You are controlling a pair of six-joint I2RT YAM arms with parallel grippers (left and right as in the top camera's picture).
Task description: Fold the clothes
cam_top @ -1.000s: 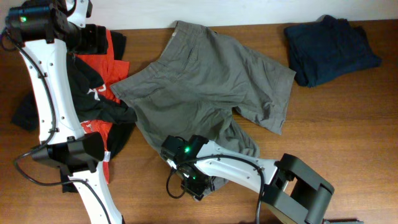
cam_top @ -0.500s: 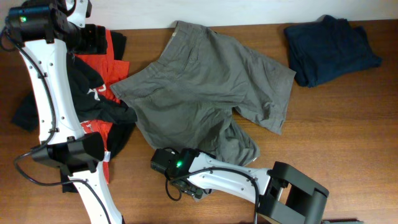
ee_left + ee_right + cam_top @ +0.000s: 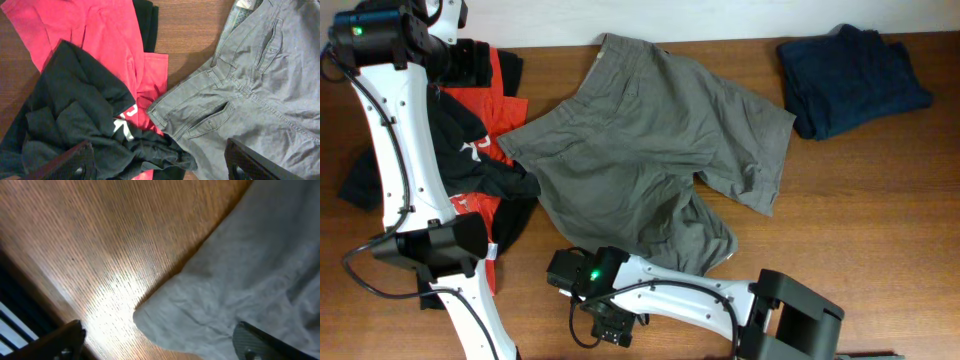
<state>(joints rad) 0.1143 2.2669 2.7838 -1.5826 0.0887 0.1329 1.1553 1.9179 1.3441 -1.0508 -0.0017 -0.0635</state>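
Note:
The grey shorts [image 3: 650, 140] lie spread and wrinkled across the middle of the table, one leg reaching toward the front. A red shirt [image 3: 485, 100] and a black white-printed shirt [image 3: 460, 128] lie heaped at the left. My left gripper [image 3: 470, 62] hangs open above that heap; its wrist view shows the red shirt [image 3: 110, 40], the black shirt [image 3: 75, 110] and the shorts' waistband and pockets [image 3: 260, 90]. My right gripper [image 3: 607, 328] stands open near the front edge, just off the shorts' leg. In its wrist view a hem corner [image 3: 165, 320] lies on the wood beneath the open gripper [image 3: 162, 347].
A dark navy folded garment [image 3: 850, 75] rests at the back right. Bare brown wooden table [image 3: 880, 220] spans the right and front. The left arm's white links [image 3: 395, 150] rise over the shirt heap; the right arm [image 3: 720, 295] stretches along the front edge.
The right gripper opened wider and drew back to the front left. The left arm stayed still.

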